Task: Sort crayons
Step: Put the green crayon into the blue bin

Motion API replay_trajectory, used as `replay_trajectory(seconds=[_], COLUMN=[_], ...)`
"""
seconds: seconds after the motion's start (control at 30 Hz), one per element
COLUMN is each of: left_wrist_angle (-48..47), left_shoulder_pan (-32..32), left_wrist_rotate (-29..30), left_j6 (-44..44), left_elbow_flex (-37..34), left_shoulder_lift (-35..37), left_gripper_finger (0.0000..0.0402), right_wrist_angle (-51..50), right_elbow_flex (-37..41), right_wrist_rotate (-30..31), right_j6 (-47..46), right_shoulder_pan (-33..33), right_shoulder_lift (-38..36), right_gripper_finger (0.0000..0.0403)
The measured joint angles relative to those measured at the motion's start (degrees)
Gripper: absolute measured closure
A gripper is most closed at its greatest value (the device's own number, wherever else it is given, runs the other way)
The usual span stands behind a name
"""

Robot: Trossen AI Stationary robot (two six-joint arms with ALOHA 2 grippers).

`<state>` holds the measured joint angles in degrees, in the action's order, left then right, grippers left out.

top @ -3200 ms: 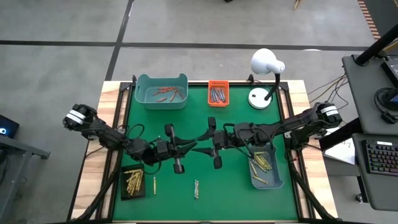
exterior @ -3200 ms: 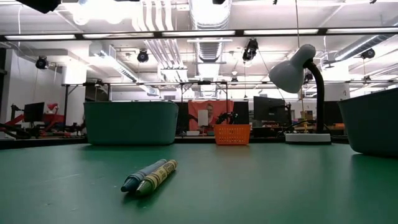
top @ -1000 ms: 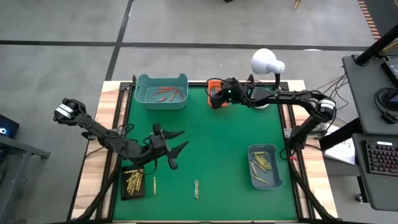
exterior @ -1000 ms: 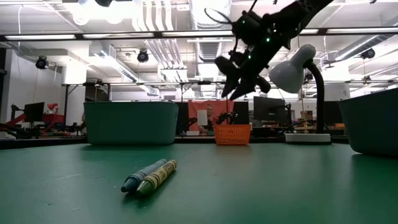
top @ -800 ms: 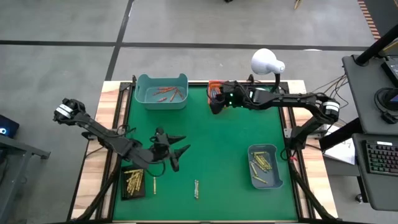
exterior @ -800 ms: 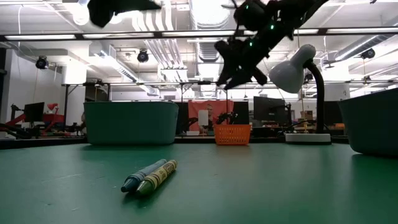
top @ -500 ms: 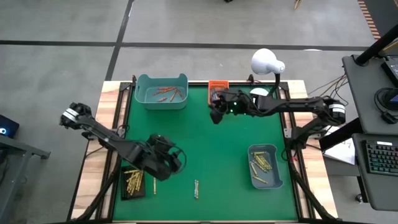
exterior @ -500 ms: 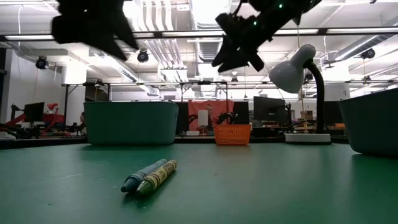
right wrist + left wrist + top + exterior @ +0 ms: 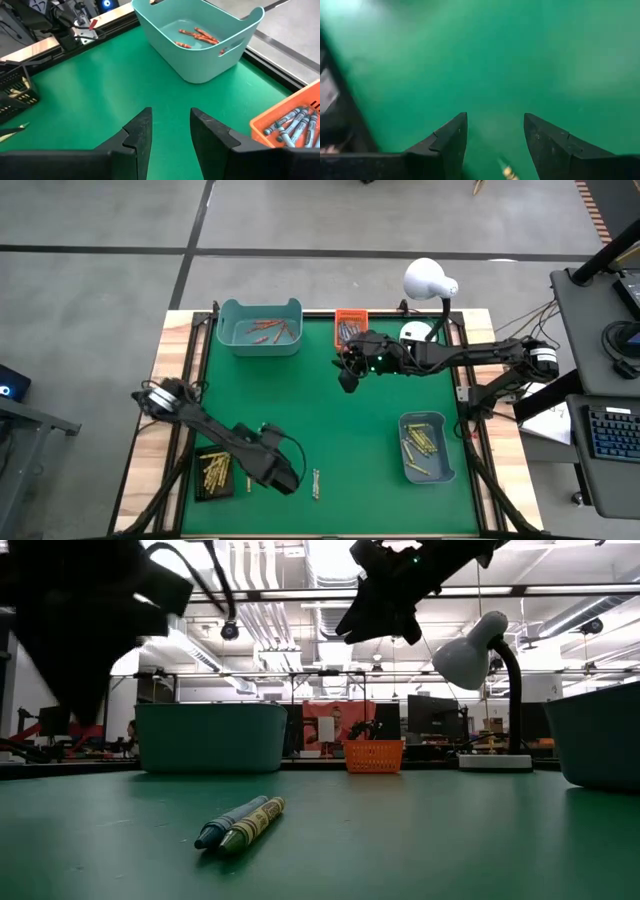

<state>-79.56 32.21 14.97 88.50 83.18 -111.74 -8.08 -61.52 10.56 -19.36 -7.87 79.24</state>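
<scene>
Two crayons [image 9: 240, 822], one blue-grey and one greenish, lie side by side on the green mat near the front edge; they show again as a pair [image 9: 316, 483] in the high view. A single crayon [image 9: 249, 477] lies left of them. My left gripper [image 9: 288, 477] hovers just left of the pair, open [image 9: 495, 117], with a crayon's tip [image 9: 507, 171] showing between its fingers. My right gripper [image 9: 347, 378] hangs open [image 9: 171, 112] above the mat, a little nearer than the orange basket [image 9: 350, 328], with nothing between its fingers.
A teal bin [image 9: 260, 327] with orange-red crayons stands at the far left. A second teal bin [image 9: 427, 446] with yellowish crayons stands at the right. A black tray [image 9: 212, 473] of yellow crayons sits at the near left, a white lamp [image 9: 425, 290] at the far right.
My left gripper has swung toward the table's near edge, coming down beside the pair of crayons. My right gripper has drawn back from over the orange basket toward the middle of the table. The crayons have stayed where they were.
</scene>
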Motion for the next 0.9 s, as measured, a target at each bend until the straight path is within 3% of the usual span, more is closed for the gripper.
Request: replay_trajectory(seconds=[0.13, 0.33, 0.7, 0.9], left_wrist_angle=[-4.98, -6.82, -6.49, -6.32], left_shoulder_pan=[1.20, 2.08, 4.81, 5.37], left_wrist_rotate=[-6.44, -8.99, -13.64, -13.85], left_j6=[1.50, 2.12, 11.21, 12.62], left_elbow_flex=[4.37, 8.50, 8.61, 8.59], left_shoulder_lift=[-6.54, -11.90, -12.20, -12.20], left_gripper_finger=[0.0229, 0.0252, 0.0356, 0.0373], right_wrist_angle=[-0.02, 0.01, -0.15, -0.13], right_elbow_flex=[0.00, 0.00, 0.02, 0.02], right_wrist_rotate=[0.02, 0.09, 0.03, 0.05], right_j6=[0.47, 0.64, 1.36, 1.36], right_shoulder_pan=[0.26, 0.50, 2.75, 3.00], right_shoulder_lift=[0.02, 0.02, 0.07, 0.11], right_gripper_finger=[0.0281, 0.0279, 0.0285, 0.0288])
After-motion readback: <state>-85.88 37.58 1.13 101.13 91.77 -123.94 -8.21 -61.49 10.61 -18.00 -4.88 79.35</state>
